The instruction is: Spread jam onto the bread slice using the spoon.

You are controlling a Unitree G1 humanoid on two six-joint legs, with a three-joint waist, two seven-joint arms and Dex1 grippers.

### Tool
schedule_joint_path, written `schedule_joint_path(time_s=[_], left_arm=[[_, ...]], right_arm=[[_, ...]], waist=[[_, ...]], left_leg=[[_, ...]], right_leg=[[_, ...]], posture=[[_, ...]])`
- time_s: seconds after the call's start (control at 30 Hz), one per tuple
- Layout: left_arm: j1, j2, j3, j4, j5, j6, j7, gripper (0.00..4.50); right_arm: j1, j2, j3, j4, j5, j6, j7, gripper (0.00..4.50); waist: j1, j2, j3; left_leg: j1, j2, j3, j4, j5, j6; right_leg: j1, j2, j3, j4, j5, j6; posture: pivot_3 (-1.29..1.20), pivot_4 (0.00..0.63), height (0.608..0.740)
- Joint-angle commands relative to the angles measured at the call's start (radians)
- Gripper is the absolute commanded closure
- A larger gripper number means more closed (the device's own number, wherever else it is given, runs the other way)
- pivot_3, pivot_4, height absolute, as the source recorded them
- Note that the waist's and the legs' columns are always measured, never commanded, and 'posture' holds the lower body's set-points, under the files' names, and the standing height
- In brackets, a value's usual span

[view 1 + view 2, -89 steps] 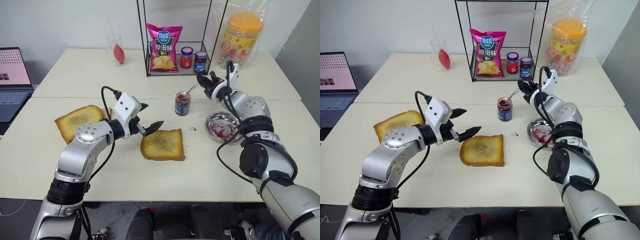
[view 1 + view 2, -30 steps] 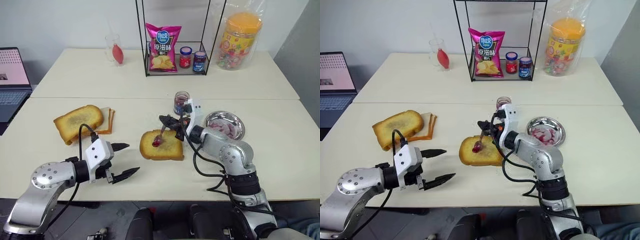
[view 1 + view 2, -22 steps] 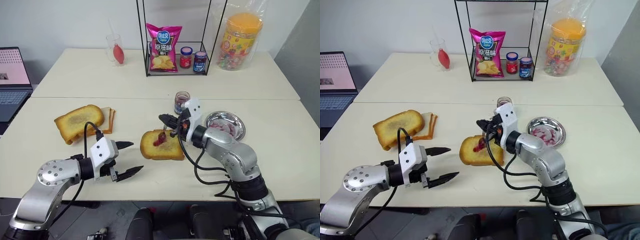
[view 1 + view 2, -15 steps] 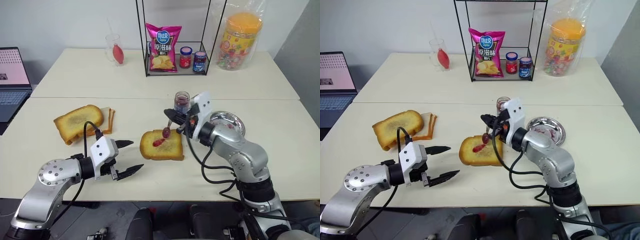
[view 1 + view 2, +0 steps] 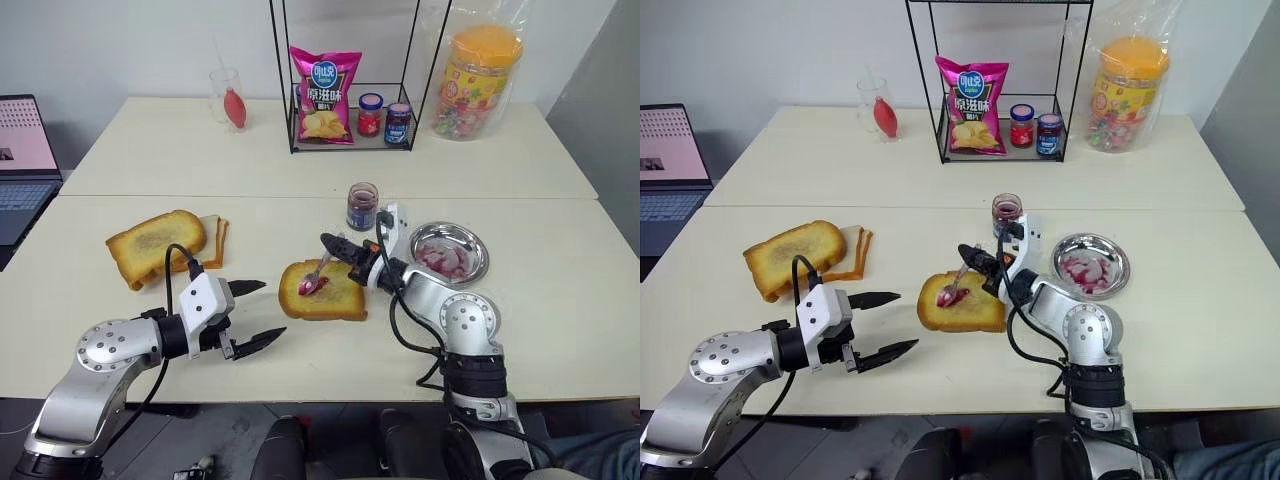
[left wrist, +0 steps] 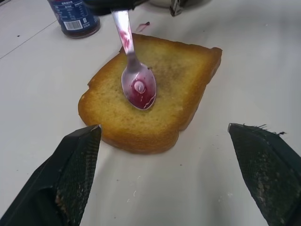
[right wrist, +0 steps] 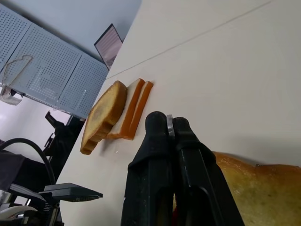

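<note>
Glossy jam (image 6: 141, 96) fills spoon (image 6: 136, 80); toasted bread slice (image 6: 155, 94).

Bright, even indoor light — soft shadows, sharp focus, little glare.

On the wire shelf at the far side of my worktop (image 5: 560, 300) stands a pink crisp bag (image 5: 327, 95). It carries a round blue brand badge and large white Chinese characters; I can read them as 原滋味. The open jar (image 6: 73, 18) near the toast bears a dark blue label with fine white print, too small to read. The labels on the two small lidded jars (image 5: 385, 115) and on the sweets tub (image 5: 480, 75) cannot be read either.
</note>
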State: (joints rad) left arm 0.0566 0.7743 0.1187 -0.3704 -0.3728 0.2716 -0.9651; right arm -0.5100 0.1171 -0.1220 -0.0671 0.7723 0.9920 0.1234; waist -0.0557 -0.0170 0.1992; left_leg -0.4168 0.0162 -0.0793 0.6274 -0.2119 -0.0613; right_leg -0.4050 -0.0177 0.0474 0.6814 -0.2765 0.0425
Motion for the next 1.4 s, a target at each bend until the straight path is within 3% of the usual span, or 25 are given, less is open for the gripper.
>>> schedule_joint_path(time_s=[0.03,0.37,0.57,0.77,1.07,1.2,1.4], left_arm=[[-0.007,0.002,0.001,-0.011,0.0,-0.022,-0.005,0.0],[-0.021,-0.003,-0.008,-0.022,-0.003,-0.007,0.001,0.0],[-0.03,0.0,-0.009,-0.021,-0.017,0.012,-0.006,0.0],[-0.033,0.002,-0.012,-0.023,-0.021,0.019,-0.014,0.0],[-0.024,-0.005,-0.015,-0.031,-0.035,0.03,-0.014,0.0],[-0.032,-0.004,-0.019,-0.046,-0.056,0.046,-0.016,0.0],[-0.167,-0.009,-0.049,-0.108,-0.114,0.156,0.022,0.0]], right_arm=[[0.014,-0.03,-0.052,0.0,0.011,-0.012,-0.004,4.45],[0.045,-0.128,-0.167,-0.092,0.12,0.099,-0.07,4.45],[0.015,-0.04,-0.21,-0.131,0.255,0.146,-0.177,4.45],[0.0,0.037,-0.144,-0.034,0.179,0.066,-0.184,4.45],[0.074,-0.073,-0.156,-0.087,0.196,0.113,-0.165,4.45],[0.08,-0.127,-0.196,-0.158,0.265,0.134,-0.178,4.45],[0.033,-0.171,-0.28,-0.241,0.478,0.113,-0.22,4.45]], waist=[[0.001,0.0,0.0],[0.003,0.0,0.0],[0.0,0.0,0.0],[-0.003,0.0,0.0],[0.002,0.0,0.0],[0.002,0.0,0.0],[0.001,0.0,0.0]], left_leg=[[0.0,0.0,0.0,0.0,0.0,0.0],[0.0,0.0,0.0,0.0,0.0,0.0],[0.0,0.0,0.0,0.0,0.0,0.0],[0.0,0.001,0.0,0.0,0.0,0.0],[0.0,0.0,0.0,0.0,0.0,0.0],[0.0,0.0,0.0,0.0,0.0,0.0],[0.0,0.0,0.0,0.0,0.0,0.0]], right_leg=[[0.0,0.0,0.0,0.0,0.0,0.0],[0.001,0.0,0.0,0.0,0.0,0.0],[0.001,0.0,0.0,0.0,0.0,0.0],[0.0,0.001,0.0,0.0,0.0,0.0],[0.0,0.0,0.0,0.0,0.0,0.0],[0.0,0.0,0.0,0.0,0.0,0.0],[0.0,0.001,0.0,0.0,0.0,0.0]], posture=[[0.0,0.15,0.74],[0.0,0.15,0.74],[0.0,0.15,0.74],[0.0,0.15,0.74],[0.0,0.15,0.74],[0.0,0.15,0.74],[0.0,0.15,0.74]])
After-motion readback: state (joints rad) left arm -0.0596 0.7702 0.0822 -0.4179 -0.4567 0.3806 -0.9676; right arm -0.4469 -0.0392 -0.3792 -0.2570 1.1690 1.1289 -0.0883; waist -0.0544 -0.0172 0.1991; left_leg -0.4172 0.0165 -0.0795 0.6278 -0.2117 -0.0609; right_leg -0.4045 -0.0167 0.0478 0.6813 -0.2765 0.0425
